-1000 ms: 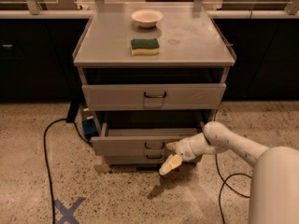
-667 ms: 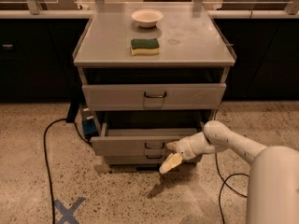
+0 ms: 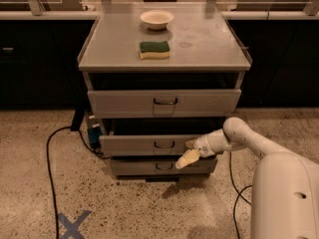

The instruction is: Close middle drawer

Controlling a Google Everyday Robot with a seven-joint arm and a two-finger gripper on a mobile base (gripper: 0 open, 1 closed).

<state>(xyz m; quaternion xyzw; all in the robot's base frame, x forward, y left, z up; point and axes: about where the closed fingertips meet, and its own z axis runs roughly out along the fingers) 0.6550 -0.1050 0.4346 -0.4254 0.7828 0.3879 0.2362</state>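
Middle drawer [image 3: 134, 145]: centre of frame, second of three, front panel standing slightly forward, dark gap above it. Gripper [image 3: 184, 154]: right of centre, against the panel's right end; fingers apparently spread, holding nothing. Cabinet top [image 3: 209, 44]: sponge [image 3: 154, 49], bowl [image 3: 156, 19].

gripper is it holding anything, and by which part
Nothing held: the gripper sits open at the middle drawer front, right of its handle.
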